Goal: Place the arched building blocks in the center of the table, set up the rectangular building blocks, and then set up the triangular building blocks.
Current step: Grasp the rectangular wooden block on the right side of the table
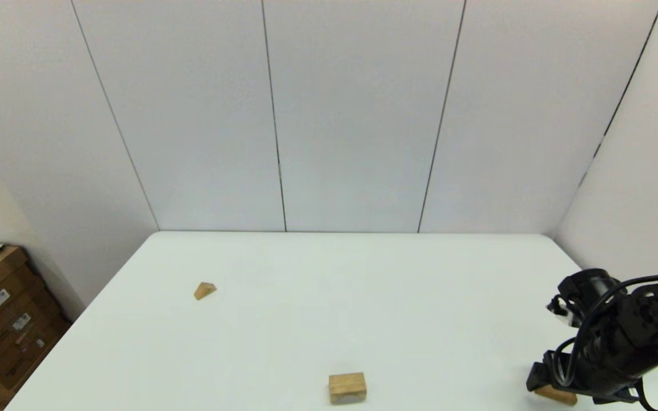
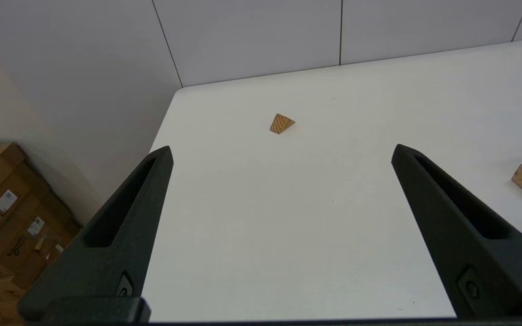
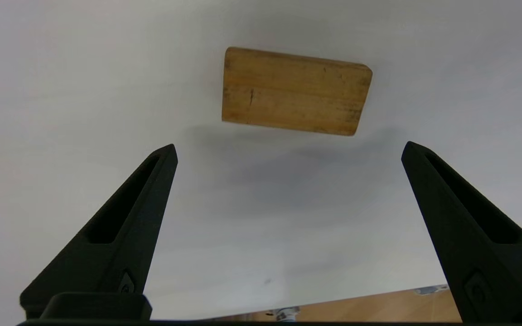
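Blocks number three on the white table (image 1: 420,297): one arched block (image 1: 347,387) near my front edge, one triangular wedge (image 1: 204,290) far left, one rectangular slab (image 3: 295,91) flat under my right gripper (image 3: 288,151), probably untouched. Both my grippers, including the left gripper (image 2: 281,151), gape wide, holding nothing. Grey wall panels (image 1: 352,114) stand behind.

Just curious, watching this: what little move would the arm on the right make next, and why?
Probably lower the right gripper onto the rectangular block and shut on it. Its jaws stand open just above the slab, which lies flat on the table, untouched and apart from the fingers.
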Controlling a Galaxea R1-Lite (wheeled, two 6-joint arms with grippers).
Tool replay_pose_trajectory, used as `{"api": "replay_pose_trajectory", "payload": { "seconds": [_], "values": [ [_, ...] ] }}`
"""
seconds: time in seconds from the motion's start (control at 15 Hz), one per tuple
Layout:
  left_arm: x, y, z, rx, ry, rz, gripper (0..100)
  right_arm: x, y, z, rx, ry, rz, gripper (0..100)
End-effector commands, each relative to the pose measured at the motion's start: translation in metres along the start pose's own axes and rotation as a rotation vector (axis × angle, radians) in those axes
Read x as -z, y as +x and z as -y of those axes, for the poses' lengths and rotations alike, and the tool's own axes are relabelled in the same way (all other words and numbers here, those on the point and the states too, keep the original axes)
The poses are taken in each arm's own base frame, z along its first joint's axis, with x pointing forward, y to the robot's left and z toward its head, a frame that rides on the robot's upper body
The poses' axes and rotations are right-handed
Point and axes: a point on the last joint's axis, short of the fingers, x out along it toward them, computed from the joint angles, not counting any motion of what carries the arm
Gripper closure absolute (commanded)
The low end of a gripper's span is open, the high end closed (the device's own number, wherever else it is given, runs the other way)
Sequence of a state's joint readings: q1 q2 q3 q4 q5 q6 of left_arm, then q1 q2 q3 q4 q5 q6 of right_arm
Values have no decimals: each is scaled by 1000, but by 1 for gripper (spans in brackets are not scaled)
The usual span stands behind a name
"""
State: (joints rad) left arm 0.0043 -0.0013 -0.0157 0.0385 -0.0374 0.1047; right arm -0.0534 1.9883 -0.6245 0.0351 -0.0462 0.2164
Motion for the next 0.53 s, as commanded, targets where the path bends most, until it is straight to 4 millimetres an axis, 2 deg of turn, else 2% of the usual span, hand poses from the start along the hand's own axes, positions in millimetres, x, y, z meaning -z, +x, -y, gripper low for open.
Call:
{"api": "replay_pose_trajectory", "payload": {
  "seconds": [0.07, 0.53],
  "values": [
    [0, 0, 0, -2, 0, -2, 0, -4, 11, -1, 7, 20, -24, 0],
    [0, 0, 0, -2, 0, -2, 0, -8, 17, 0, 10, 63, -33, 0]
  ]
}}
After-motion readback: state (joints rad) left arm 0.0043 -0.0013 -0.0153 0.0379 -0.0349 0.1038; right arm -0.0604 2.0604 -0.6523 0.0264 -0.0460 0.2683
